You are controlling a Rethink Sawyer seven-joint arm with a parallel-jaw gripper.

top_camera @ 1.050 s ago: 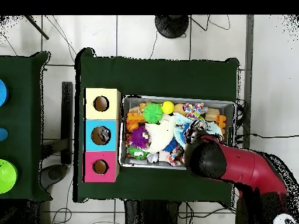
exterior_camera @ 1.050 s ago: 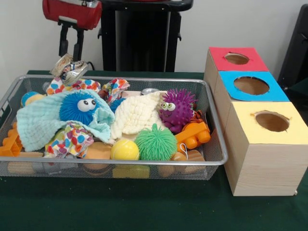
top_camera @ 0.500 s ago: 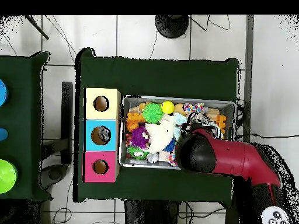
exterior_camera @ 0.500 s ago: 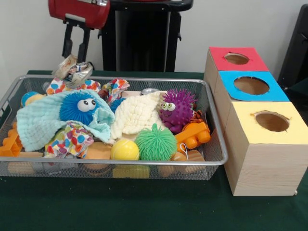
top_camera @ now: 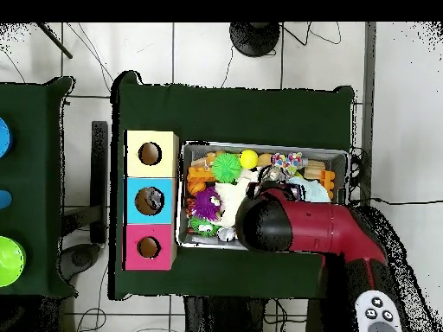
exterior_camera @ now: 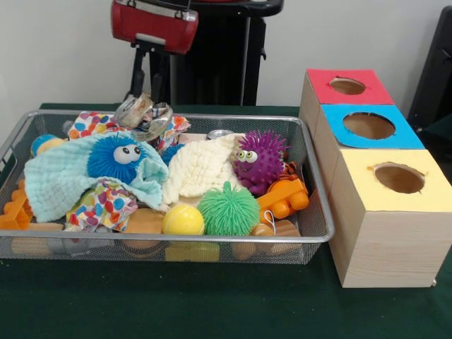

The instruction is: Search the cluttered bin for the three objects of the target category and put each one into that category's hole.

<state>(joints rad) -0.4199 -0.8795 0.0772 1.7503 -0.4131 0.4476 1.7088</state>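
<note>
Gripping a crumpled silvery drink can [exterior_camera: 143, 115], my gripper [exterior_camera: 147, 106] hangs above the wire bin's [exterior_camera: 311, 176] far side, over the blue spiky ball [exterior_camera: 116, 157] and pale blue cloth [exterior_camera: 60, 180]. The three-holed box [exterior_camera: 367, 212] stands beside the bin.

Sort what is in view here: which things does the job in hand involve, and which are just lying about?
In the job:
gripper, shut on a crumpled shiny object
wire bin
red-topped box, blue-topped box, yellow-topped box, each with a hole

Lying about in the bin:
purple spiky toy
green spiky ball
yellow ball
blue fuzzy toy
</note>
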